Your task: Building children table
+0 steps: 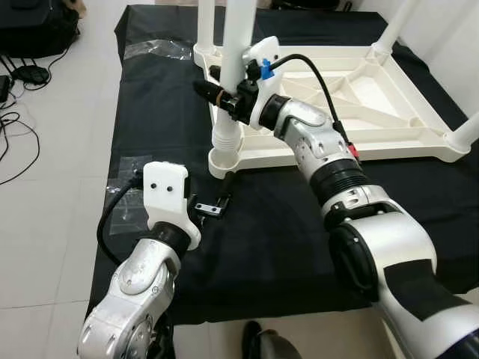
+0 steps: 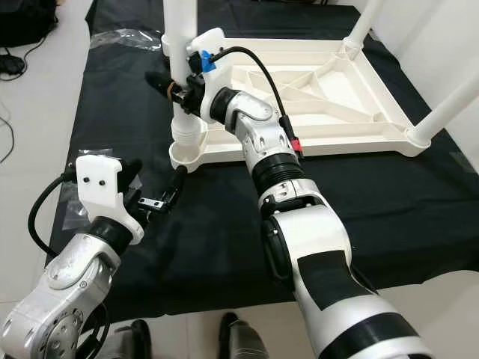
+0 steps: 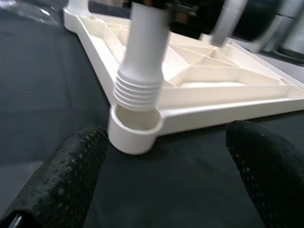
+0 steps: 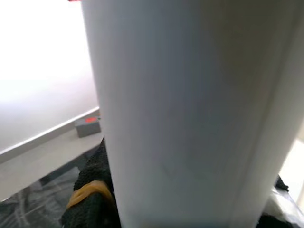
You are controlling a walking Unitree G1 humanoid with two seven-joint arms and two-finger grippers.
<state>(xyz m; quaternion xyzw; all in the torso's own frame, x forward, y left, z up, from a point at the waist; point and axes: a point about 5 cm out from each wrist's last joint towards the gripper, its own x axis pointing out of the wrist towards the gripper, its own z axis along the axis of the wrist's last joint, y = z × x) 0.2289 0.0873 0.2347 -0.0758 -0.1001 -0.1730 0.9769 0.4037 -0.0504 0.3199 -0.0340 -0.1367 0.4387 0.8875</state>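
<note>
A white plastic table top [image 1: 337, 153] lies upside down on a black cloth. My right gripper [image 1: 217, 93] is shut on a white table leg [image 1: 233, 45] and holds it nearly upright over the near-left corner. The leg's ribbed threaded end [image 3: 138, 88] sits at the mouth of the round corner socket [image 3: 135, 126], slightly tilted. In the right wrist view the leg [image 4: 190, 114] is pressed against a black finger [image 4: 90, 199]. My left gripper [image 1: 213, 206] is low above the cloth just before that socket, open, its fingers [image 3: 66, 171] holding nothing.
Other white legs stand in the back-left [image 1: 206, 22], back-right [image 1: 397, 26] and near-right [image 1: 464, 134] corners. Clear plastic bags [image 1: 153, 48] lie on the cloth. Cables and a black bag [image 1: 22, 75] sit on the tiled floor at the left.
</note>
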